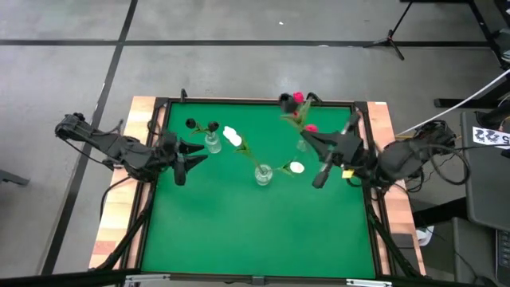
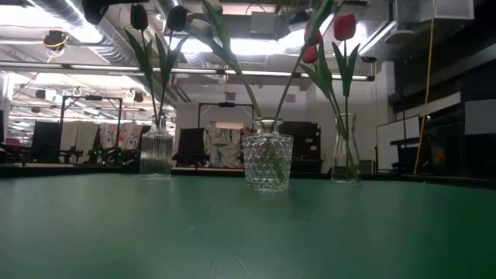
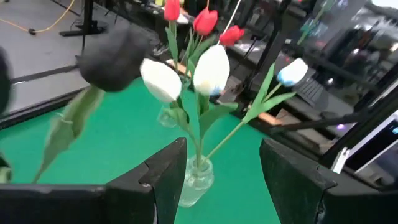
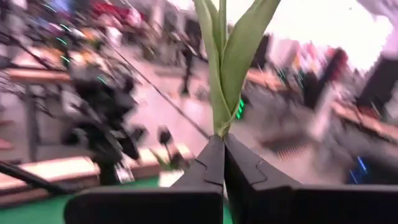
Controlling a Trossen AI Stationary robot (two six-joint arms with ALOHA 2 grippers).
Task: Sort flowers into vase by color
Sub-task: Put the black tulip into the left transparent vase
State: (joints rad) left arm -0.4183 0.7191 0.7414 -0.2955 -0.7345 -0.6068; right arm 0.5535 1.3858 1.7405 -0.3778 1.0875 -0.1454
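Note:
Three clear glass vases stand on the green table. The left vase (image 1: 213, 144) holds near-black tulips (image 1: 191, 124). The middle vase (image 1: 263, 174) holds white tulips (image 1: 233, 137), which also show in the left wrist view (image 3: 211, 67). The right vase (image 2: 345, 159) holds red tulips (image 2: 344, 26). My left gripper (image 1: 199, 153) is open beside the left vase, facing the middle vase (image 3: 196, 177). My right gripper (image 1: 307, 137) is shut on a green tulip stem (image 4: 219, 106) high above the table; the tulip's head is near-black. My right gripper pinches a thin green tulip stem (image 4: 221, 132) between its two shut fingers, just below the leaves. The stem and leaves rise upright past the fingertips. The fingers hide the stem's lower part, and the head is outside the wrist view.
A raised dark rim and wooden boards (image 1: 143, 119) frame the table (image 1: 255, 231). The near half of the green surface holds no objects. A tripod stands on the floor (image 1: 390, 36) beyond the far edge, and equipment (image 1: 486, 151) stands off the right side.

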